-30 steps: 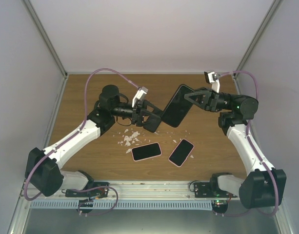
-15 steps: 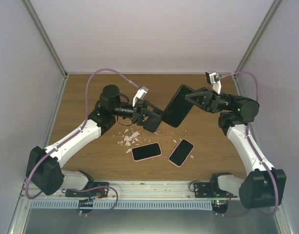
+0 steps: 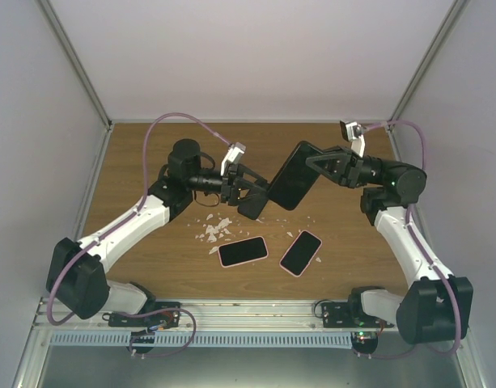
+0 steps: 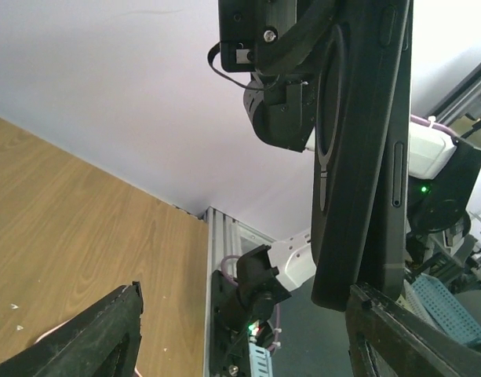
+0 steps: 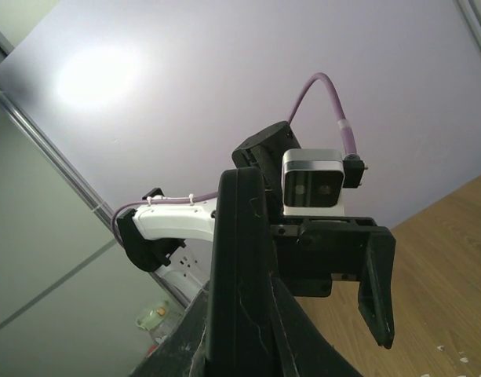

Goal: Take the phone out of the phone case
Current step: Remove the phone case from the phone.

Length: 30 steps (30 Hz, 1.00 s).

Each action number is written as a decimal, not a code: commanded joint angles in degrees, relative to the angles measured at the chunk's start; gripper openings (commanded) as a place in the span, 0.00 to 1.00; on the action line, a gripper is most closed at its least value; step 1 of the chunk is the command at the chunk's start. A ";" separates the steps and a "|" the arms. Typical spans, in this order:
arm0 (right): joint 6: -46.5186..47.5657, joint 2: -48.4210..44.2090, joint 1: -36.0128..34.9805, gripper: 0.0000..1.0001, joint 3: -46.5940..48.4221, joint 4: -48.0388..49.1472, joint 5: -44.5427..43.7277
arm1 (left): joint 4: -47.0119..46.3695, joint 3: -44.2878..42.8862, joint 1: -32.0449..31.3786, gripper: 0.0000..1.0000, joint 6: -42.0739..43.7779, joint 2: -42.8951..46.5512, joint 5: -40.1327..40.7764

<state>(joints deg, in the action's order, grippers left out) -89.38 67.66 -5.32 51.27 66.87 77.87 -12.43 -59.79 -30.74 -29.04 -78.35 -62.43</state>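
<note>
**Four phones: one in my grip, three on the counter**

My right jaws are clamped on the black cased phone (image 3: 292, 179) and hold it up in the air over the middle of the counter (image 3: 134, 162). It is tilted, with its upper end toward the back wall. In my right wrist view I see it edge-on (image 5: 236, 267), running up out of my grip.

My left jaws stand wide open at the phone's lower end. In my left wrist view one finger (image 4: 99, 342) is far off to the side. The other finger (image 4: 405, 342) sits just beside the phone's bottom corner; I cannot tell if it touches. That view shows the case's back (image 4: 358, 157), with a ring mark and side buttons along one edge.

Two more phones lie flat on the counter nearer my bases, both dark-screened with pink edges. One (image 3: 243, 250) is on the left and one (image 3: 301, 253) on the right, close together but apart. A third, black one lies under my left gripper.

A single scatter of white crumbs (image 3: 216, 229) lies just behind the left one, beneath my left wrist.
</note>
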 commanded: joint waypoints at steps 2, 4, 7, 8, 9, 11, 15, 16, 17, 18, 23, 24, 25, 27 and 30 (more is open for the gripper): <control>-6.03 -1.20 -4.28 0.01 -0.50 5.70 -3.71 | 3.28 -1.41 1.51 0.70 2.69 -3.75 11.31; -6.02 -0.76 -5.08 0.01 -0.57 6.15 -3.67 | 3.20 -2.55 1.56 0.69 3.21 -4.27 11.04; -5.50 -0.35 -6.55 0.00 -1.36 6.02 -3.45 | 3.30 -4.60 1.19 0.67 3.97 -5.23 10.37; -5.34 -0.26 -6.96 0.00 -1.78 6.04 -3.29 | 3.54 -5.36 0.88 0.67 4.46 -5.52 9.94; -5.00 -0.16 -7.38 0.01 -2.26 6.00 -3.16 | 3.62 -5.95 0.60 0.66 4.91 -5.78 9.41; -4.17 -0.19 -8.12 0.00 -3.07 5.63 -2.71 | 3.81 -7.12 -0.26 0.65 5.84 -6.31 7.94; -0.05 -0.37 -9.12 0.01 -3.89 2.61 -0.76 | 4.15 -8.39 -1.54 0.60 7.38 -6.97 6.14; 1.90 -0.54 -9.51 0.00 -3.74 1.05 0.07 | 4.13 -8.41 -1.66 0.59 7.53 -7.04 5.97; 4.12 -0.73 -9.97 0.00 -3.61 -1.30 0.91 | 4.13 -8.41 -1.76 0.58 7.63 -7.08 5.75; 6.31 -1.11 -10.25 0.01 -3.48 -3.51 1.45 | 4.16 -8.35 -1.78 0.57 7.67 -7.08 5.57; 15.75 -1.74 -11.67 0.00 -2.87 -13.89 3.70 | 4.17 -8.56 -2.12 0.52 8.87 -7.07 3.60; 18.13 -1.74 -11.97 0.00 -2.52 -16.70 4.28 | 4.29 -8.78 -2.25 0.51 9.45 -7.08 2.86; 21.17 -1.74 -12.41 0.00 -2.07 -20.09 4.86 | 4.44 -9.00 -2.42 0.50 9.94 -7.08 2.32; 31.13 -1.57 -13.44 0.01 0.01 -32.30 5.73 | 5.15 -9.62 -2.84 0.49 11.13 -7.21 1.28; 48.38 -0.54 -15.82 0.00 5.23 -52.58 6.41 | 6.34 -10.42 -3.35 0.48 12.45 -7.33 1.34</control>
<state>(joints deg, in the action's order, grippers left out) -63.07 67.46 -13.67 50.81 41.32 75.31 -2.83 -66.39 -32.25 -18.04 -83.96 -68.58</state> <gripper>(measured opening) 0.123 0.491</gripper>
